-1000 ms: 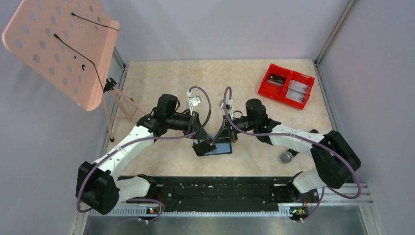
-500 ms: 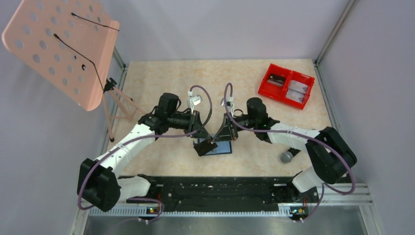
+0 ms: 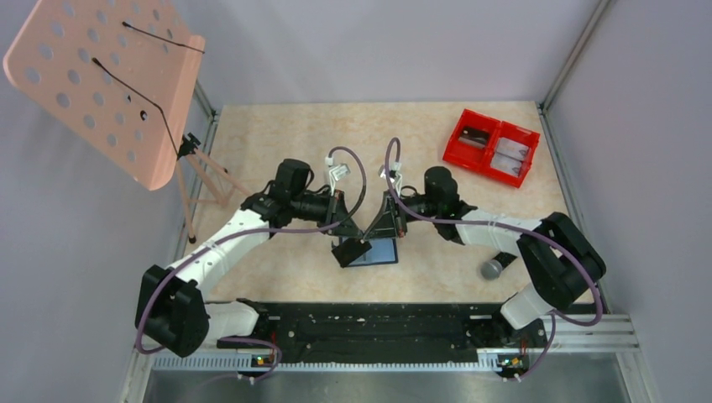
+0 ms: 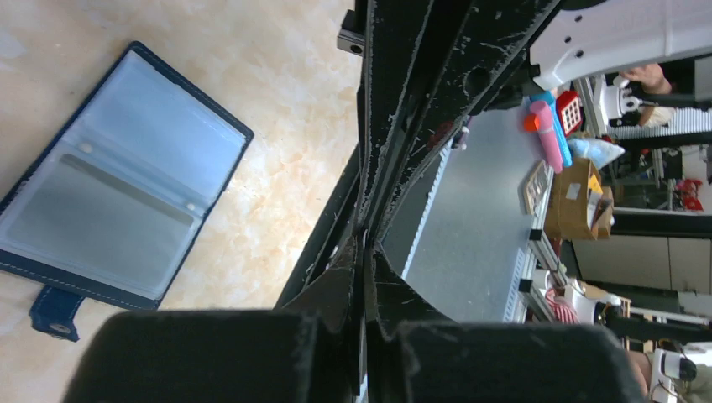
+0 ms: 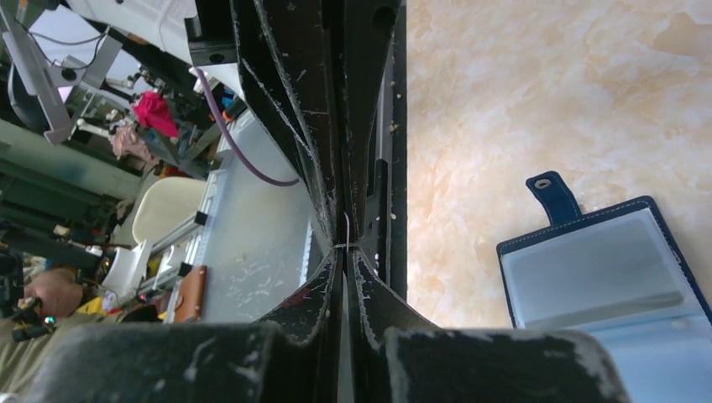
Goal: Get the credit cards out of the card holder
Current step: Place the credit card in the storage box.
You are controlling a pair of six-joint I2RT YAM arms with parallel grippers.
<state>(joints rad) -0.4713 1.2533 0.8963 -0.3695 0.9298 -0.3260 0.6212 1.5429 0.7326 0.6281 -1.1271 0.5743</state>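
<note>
Navy card holder [image 3: 379,252] lies open mid-surface [image 3: 277,143]. I read my left hand [image 3: 353,247], at its nine o'clock, pressed together on a thin dark card. The right hand [image 3: 390,234], at twelve, is together too.

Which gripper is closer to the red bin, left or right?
Right. The right gripper sits mid-table, with the red bin off toward the far right corner from it. The left gripper is beside it on the opposite side, farther from the bin.

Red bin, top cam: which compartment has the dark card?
The left one in the red bin: its card is dark, while the cards in the right one are pale grey.
</note>
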